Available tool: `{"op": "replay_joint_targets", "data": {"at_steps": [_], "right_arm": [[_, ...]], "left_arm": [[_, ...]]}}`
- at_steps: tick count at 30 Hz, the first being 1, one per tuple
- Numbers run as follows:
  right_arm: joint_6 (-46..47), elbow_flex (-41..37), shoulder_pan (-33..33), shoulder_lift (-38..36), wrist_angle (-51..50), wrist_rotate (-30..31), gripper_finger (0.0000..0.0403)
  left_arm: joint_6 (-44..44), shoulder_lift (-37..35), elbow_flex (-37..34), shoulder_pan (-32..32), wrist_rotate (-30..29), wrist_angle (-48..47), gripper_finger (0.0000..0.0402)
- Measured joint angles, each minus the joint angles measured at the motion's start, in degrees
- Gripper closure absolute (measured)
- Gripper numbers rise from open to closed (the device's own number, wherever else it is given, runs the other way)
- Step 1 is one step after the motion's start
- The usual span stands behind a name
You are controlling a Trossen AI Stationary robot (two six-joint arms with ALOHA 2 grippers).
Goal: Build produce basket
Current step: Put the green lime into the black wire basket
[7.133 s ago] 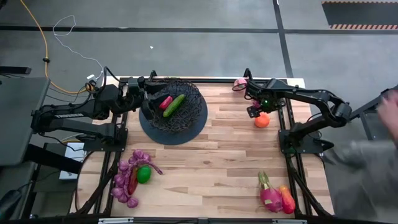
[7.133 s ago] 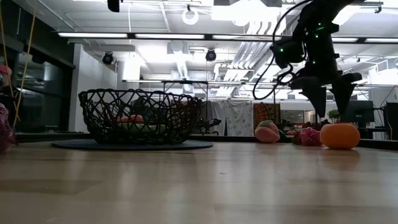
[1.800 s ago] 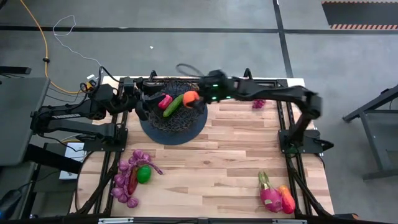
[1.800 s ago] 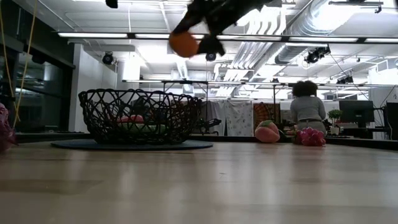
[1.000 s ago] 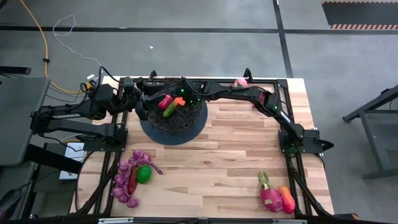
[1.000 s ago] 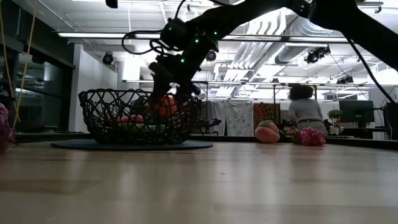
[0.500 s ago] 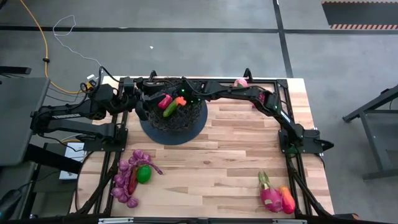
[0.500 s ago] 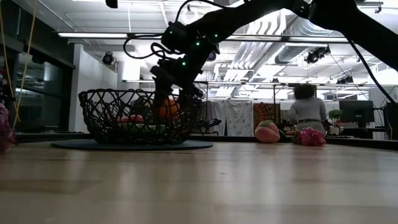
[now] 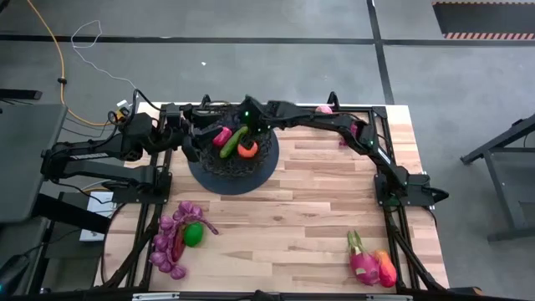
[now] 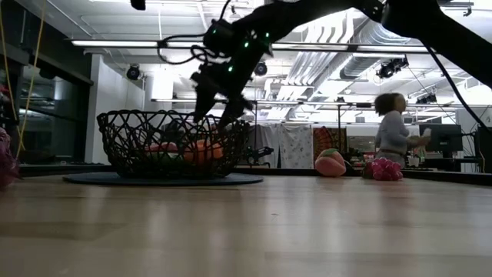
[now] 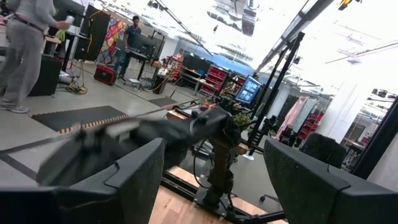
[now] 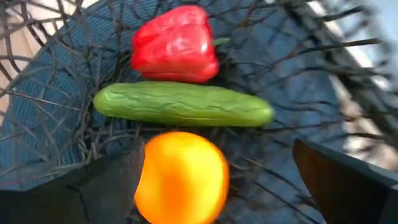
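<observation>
The basket [image 9: 261,159], a black wire bowl on a dark round base, stands at the far left of the table. In it lie a red pepper [image 12: 175,43], a green cucumber [image 12: 183,104] and an orange [image 12: 180,179]. My right gripper [image 10: 217,111] hangs open just above the basket's rim, over the orange, with its fingers apart on either side and clear of it. My left gripper [image 9: 194,134] stands part open high above the basket's left rim, and its wrist view shows only the room between its fingers. My left gripper is clear of the basket's left rim [image 9: 197,144]; it does not touch the wire.
Purple grapes [image 9: 171,242] and a green lime [image 9: 193,234] lie near the left front edge. A pink fruit [image 9: 364,265] and a red-orange mango [image 9: 386,269] lie near the right front edge. More pink produce [image 9: 323,109] lies at the far edge. A person [image 10: 392,135] stands in the room behind.
My right gripper has let go of the orange inside the basket and has risen above the rim. The orange has dropped onto the basket's floor, beside the cucumber.
</observation>
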Motion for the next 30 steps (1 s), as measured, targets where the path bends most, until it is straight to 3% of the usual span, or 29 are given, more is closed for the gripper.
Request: {"op": "replay_joint_targets", "data": {"at_steps": [5, 10, 13, 17, 22, 26, 30], "right_arm": [[-6.76, 6.50, -1.05, -3.15, -10.93, 0.19, 0.0005], [-13.07, 2.61, -1.38, -10.35, -18.42, -0.04, 0.0005], [-13.30, -6.85, -1.82, -17.02, -17.06, -1.27, 0.0005], [-9.99, -26.88, -2.16, -29.64, -7.58, -3.28, 0.0005], [2.46, -49.44, -1.37, -47.22, 6.54, -6.06, 0.0005], [12.43, -60.63, 0.48, -59.34, 18.96, -7.88, 0.0005], [15.69, -67.26, 2.90, -67.93, 30.58, -7.79, 0.0005]], "left_arm": [[0.01, 0.01, 0.00, 0.02, 0.01, -0.02, 0.0135], [0.88, 0.00, 0.00, 0.00, 0.07, -0.15, 0.0135], [1.08, 0.02, 0.00, 0.02, 0.05, -0.18, 0.0135], [2.05, 0.00, 0.00, 0.01, 0.05, -0.31, 0.0135], [3.60, 0.01, 0.00, 0.00, 0.03, -0.37, 0.0135], [3.90, 0.01, 0.00, 0.02, 0.01, -0.51, 0.0135], [5.00, 0.02, 0.00, 0.01, 0.51, -0.55, 0.0135]]}}
